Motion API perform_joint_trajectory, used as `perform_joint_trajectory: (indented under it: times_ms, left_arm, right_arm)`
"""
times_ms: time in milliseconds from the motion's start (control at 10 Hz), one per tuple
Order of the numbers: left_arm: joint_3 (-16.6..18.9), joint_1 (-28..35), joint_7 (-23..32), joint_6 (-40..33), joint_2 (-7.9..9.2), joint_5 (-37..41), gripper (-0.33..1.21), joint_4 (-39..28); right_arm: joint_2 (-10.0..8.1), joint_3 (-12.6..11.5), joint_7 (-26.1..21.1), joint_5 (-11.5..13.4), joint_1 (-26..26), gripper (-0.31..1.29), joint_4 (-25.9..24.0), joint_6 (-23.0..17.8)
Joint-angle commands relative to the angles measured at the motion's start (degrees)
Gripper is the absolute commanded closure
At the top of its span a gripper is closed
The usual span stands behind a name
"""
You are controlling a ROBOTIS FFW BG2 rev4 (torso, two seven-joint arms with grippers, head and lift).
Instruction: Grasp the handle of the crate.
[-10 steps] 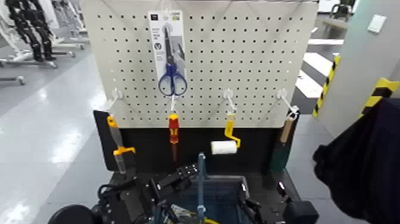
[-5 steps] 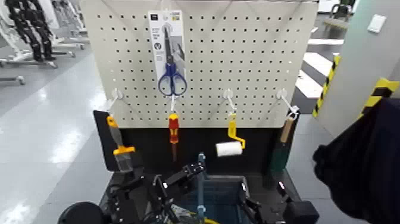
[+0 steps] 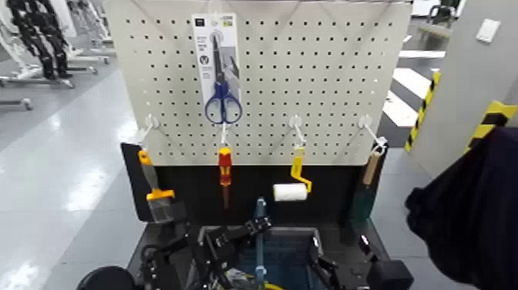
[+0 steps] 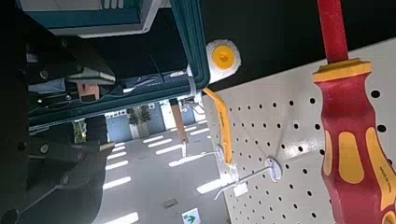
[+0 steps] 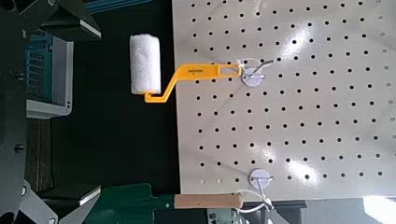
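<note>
Crate [image 3: 291,230] sits at the foot of the pegboard [image 3: 266,85], I judge so tools off the hooks could go straight in. The roller [image 3: 290,192] and screwdriver [image 3: 225,168] hang from hooks, free below.

Handle [image 3: 260,239] stands up over the crate, presumably raised to give the jaws a slim bar clear of the rim. Long axis: 12 to 6 o'clock in my head view, far end at 12.

Left gripper [image 4: 112,110] reaches in from the handle's 9 o'clock side. Its jaws stand apart, one on each side of the bar; I see no firm grip. Crosswise approach suits a bar lying this way.

Right gripper [image 5: 98,114] is parked at about 4 o'clock of the handle, wide and empty.

Next, my estimate: close the left on the bar. Risk: pinching off-centre and tipping the handle.
</note>
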Motion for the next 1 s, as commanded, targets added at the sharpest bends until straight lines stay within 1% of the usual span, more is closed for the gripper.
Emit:
perform_joint_trajectory:
  times_ms: [100, 500, 1000]
  left_arm:
    - [-0.01, 0.39, 0.00, 0.07, -0.14, 0.10, 1.19, -0.04]
    - [0.25, 1.54, 0.08, -0.28, -0.58, 0.89, 1.19, -0.83]
    - [0.16, 3.73, 0.70, -0.46, -0.75, 3.26, 1.19, -5.22]
  right_arm:
    - [0.00, 0.00, 0.00, 0.00, 0.00, 0.15, 0.00, 0.00]
    - [0.00, 0.00, 0.00, 0.09, 0.00, 0.15, 0.09, 0.00]
    - [0.00, 0.00, -0.09, 0.09, 0.00, 0.15, 0.09, 0.26]
